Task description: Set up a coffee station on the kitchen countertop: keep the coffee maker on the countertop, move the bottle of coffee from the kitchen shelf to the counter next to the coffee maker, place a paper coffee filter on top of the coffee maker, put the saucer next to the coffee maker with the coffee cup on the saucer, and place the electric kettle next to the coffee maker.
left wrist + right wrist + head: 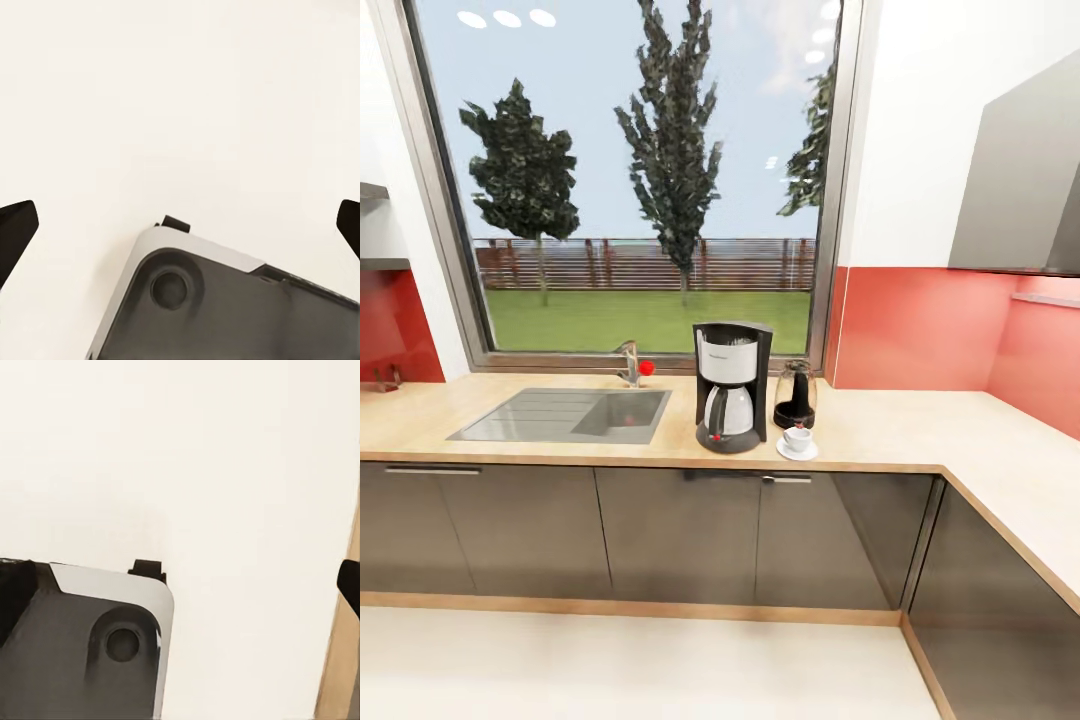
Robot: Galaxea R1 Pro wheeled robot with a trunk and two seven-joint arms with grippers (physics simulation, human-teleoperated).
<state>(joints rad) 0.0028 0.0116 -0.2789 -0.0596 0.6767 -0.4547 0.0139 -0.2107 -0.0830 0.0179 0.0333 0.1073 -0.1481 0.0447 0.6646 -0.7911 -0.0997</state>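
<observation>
Centre frame, coffee maker (732,385), kettle (795,394), cup (797,437) set; both grippers' fingers apart, empty; drive squarely toward the shelf.

Both grippers point down over the robot's base (225,307), dark fingers (16,229) spread wide apart, holding nothing.

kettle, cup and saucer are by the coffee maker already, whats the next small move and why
Probably turn the base toward the shelf for the coffee bottle. On the counter the coffee maker has the kettle and the cup on its saucer beside it, but no bottle. Both hands hang open over the floor.
</observation>
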